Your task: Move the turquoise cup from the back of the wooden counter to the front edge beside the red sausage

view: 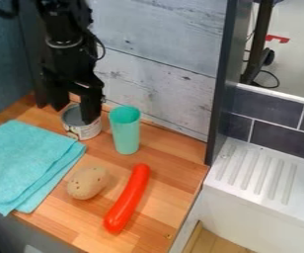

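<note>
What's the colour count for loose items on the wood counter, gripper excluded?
Teal/turquoise: 2 (folded cloth, cup)
Red: 1 (sausage-shaped item)
Tan: 1 (potato-like item)
Grey with pale label: 1 (can)
Total: 5

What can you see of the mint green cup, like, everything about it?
The cup is tall, plain and handleless, with a round, open top and sides narrowing slightly toward the base. It looks like smooth plastic. It stands upright on the wooden countertop, beside the tin can but apart from it. Only the countertop appears to touch it.
</note>
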`<move>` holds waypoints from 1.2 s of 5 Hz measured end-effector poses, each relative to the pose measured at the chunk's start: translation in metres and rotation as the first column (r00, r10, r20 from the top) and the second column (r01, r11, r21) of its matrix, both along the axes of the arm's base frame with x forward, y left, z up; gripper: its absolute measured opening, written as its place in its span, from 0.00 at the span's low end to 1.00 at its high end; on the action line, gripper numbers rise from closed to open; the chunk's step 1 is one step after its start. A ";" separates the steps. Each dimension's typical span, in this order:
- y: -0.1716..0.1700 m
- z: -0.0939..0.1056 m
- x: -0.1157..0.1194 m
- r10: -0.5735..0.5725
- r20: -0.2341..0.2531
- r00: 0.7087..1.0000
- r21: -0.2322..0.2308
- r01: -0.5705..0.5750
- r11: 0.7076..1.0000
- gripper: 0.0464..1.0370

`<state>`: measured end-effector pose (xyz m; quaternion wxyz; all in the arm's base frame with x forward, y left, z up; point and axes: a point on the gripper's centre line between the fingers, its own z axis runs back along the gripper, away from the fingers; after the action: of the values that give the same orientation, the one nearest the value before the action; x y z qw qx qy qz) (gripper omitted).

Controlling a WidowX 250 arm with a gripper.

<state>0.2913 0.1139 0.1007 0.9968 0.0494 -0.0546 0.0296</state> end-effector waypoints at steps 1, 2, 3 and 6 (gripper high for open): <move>0.007 -0.006 0.026 -0.004 -0.013 1.000 -0.016 0.003 1.000 0.96; 0.012 -0.009 0.046 -0.007 -0.005 1.000 -0.029 0.006 1.000 0.96; 0.009 -0.013 0.053 -0.019 -0.002 1.000 -0.061 0.019 0.998 0.96; 0.003 -0.037 0.063 -0.051 -0.027 0.998 -0.128 0.048 0.991 0.92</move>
<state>0.3547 0.1166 0.0637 0.9991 -0.0151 -0.0389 0.0076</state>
